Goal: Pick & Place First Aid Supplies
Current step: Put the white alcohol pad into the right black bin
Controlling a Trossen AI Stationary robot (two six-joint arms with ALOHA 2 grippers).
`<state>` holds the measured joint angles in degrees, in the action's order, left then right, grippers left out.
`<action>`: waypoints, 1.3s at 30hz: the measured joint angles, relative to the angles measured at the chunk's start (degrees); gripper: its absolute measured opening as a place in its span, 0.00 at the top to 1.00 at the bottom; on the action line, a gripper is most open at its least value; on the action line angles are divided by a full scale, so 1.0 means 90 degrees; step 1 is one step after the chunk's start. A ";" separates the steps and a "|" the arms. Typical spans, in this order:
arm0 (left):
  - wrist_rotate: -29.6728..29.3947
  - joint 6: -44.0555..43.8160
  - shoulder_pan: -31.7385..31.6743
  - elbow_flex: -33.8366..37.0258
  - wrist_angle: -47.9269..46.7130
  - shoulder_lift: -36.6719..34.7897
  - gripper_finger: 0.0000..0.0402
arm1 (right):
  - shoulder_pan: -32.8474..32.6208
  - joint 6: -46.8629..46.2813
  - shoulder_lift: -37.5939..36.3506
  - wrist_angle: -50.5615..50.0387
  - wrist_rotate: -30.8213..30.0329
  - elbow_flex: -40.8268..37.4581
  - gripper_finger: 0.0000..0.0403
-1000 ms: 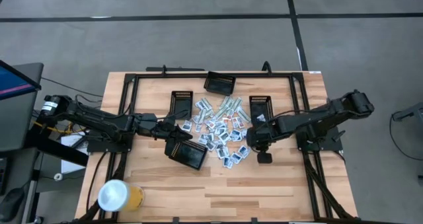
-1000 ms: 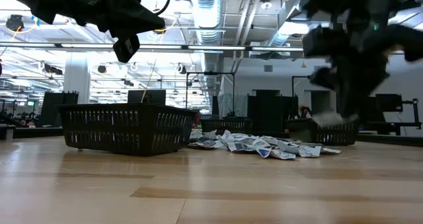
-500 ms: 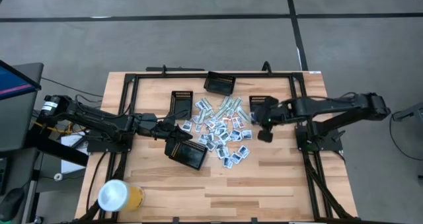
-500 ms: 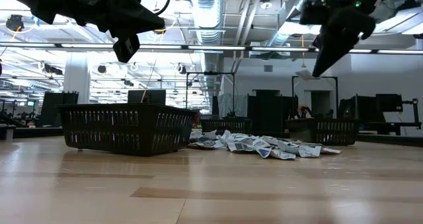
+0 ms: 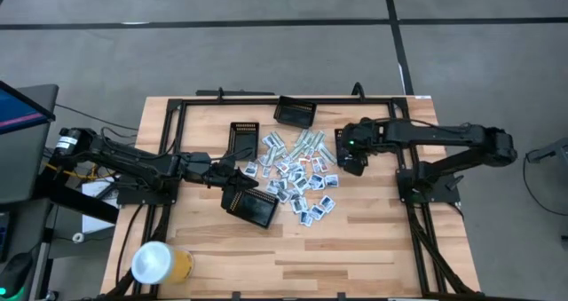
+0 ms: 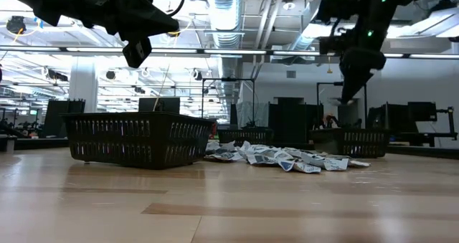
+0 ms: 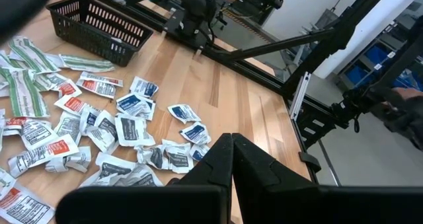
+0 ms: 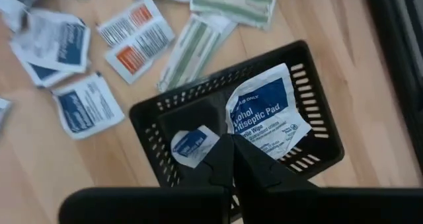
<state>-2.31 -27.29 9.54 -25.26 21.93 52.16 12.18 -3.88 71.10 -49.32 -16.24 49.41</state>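
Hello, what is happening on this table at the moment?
A two-armed robot is sorting first aid packets, piled in the middle of the table, into black mesh trays. The right gripper hangs shut over the right tray; the right wrist view shows a blue-and-white wipe sachet at its fingertips above that tray. The left gripper waits, shut and empty, above the near tray.

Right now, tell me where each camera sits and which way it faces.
High: above the table, looking straight down; both arms show.
Low: at tabletop height, looking across at the packet pile.
Left wrist: behind the shut left pincer, facing the packets.
Right wrist: above a black mesh tray, past the shut right pincer.
All views share the packet pile.
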 joint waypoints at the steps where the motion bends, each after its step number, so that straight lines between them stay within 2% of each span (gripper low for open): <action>1: 0.0000 -0.0002 0.0000 0.0000 0.0001 0.0000 0.98 | 0.0029 0.0057 0.0114 0.0000 0.0049 0.0000 1.00; 10: 0.0000 -0.0027 0.0000 0.0000 0.0015 0.0000 0.98 | 0.0120 0.0162 0.0972 -0.0022 0.0312 -0.0002 1.00; 20: 0.0000 -0.0024 -0.0002 0.0000 0.0016 -0.0001 0.98 | 0.0120 0.0107 0.1189 0.0031 0.0307 -0.0002 0.99; 31: 0.0000 -0.0024 -0.0001 0.0000 0.0007 -0.0001 0.98 | 0.0120 0.0092 0.1189 0.0058 0.0304 -0.0002 0.80; 35: 0.0000 -0.0024 0.0000 0.0000 0.0002 0.0000 0.98 | 0.0054 0.0100 0.1189 0.0077 0.0307 -0.0002 0.77; 39: 0.0000 -0.0024 -0.0002 0.0000 0.0002 -0.0002 0.98 | -0.0387 0.0396 0.1069 0.0257 0.0314 -0.0002 0.77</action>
<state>-2.31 -27.51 9.53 -25.26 21.96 52.15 8.69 -0.31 80.72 -47.01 -13.41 49.39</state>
